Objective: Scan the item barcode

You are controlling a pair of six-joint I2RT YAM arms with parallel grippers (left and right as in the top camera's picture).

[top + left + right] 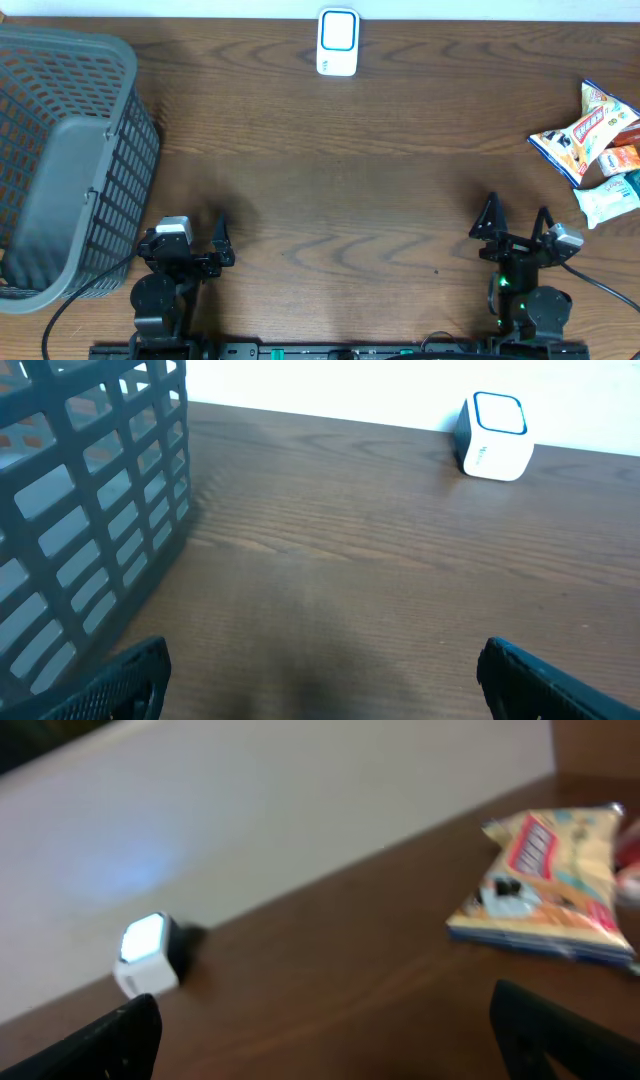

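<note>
**Left arm idle, right arm moving, packets waiting at the right edge**

The brown wooden worktop [340,180] is mostly bare in the middle. Its biggest load is a grey slatted basket [130,190] at the left edge, close beside the left arm [170,265]. That arm's jaws stand wide apart with nothing between them. The right arm [525,275] is at the near right, its jaws also spread wide and holding nothing.

The goods to be scanned lie at the far right edge, well apart from both arms but nearer the right one. The largest is a yellow snack packet [585,130] with a blue border. An orange packet [625,158] and a white-and-teal packet [605,200] lie just beside it, partly cut off by the frame. No barcode shows on any upward face, so it is probably underneath or too small to make out.

The yellow packet looks like thin, glossy film: probably light, soft, crinkly and rather slippery, and likely to sag or fold when lifted. The flat sealed end or a side seam seems the safest place to pinch. A squeeze on the puffed middle could crush the contents or let the film slide out.

The small white scanner [337,42], with its blue-ringed face, stands at the far edge near the middle.
</note>
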